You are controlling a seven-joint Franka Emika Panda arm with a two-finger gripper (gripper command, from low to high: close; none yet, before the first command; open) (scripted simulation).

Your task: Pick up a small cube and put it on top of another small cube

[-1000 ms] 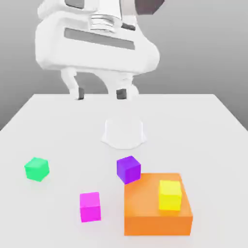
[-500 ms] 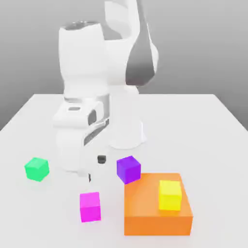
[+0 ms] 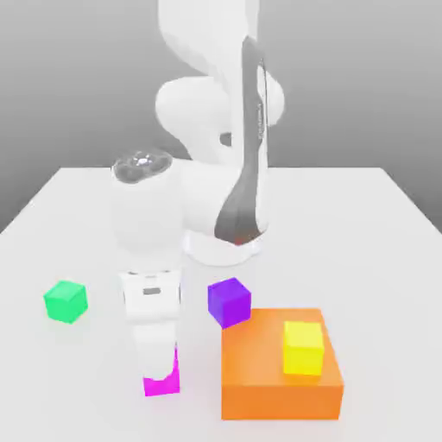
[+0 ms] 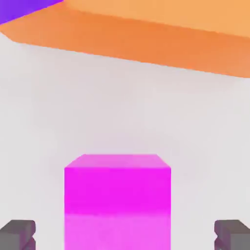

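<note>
The small magenta-pink cube (image 3: 164,385) rests on the white table (image 3: 363,224) near its front edge, mostly covered by my lowered hand. My gripper (image 3: 159,369) is down around it. In the hand view the pink cube (image 4: 117,195) sits between the two dark fingertips (image 4: 18,234), with a gap on each side, so my gripper (image 4: 125,235) is open and touches nothing. The small yellow cube (image 3: 303,348) stands on top of the large orange block (image 3: 259,380), toward the exterior view's right of the pink cube.
A purple cube (image 3: 229,301) lies just behind the orange block, a green cube (image 3: 66,301) at the exterior view's left. The arm's white base (image 3: 226,246) stands mid-table. In the hand view the orange block (image 4: 146,34) and purple cube (image 4: 22,7) lie beyond the pink cube.
The hand has dropped from high above the table's back, come forward past the purple cube, and now straddles the pink cube. No cube has moved.
</note>
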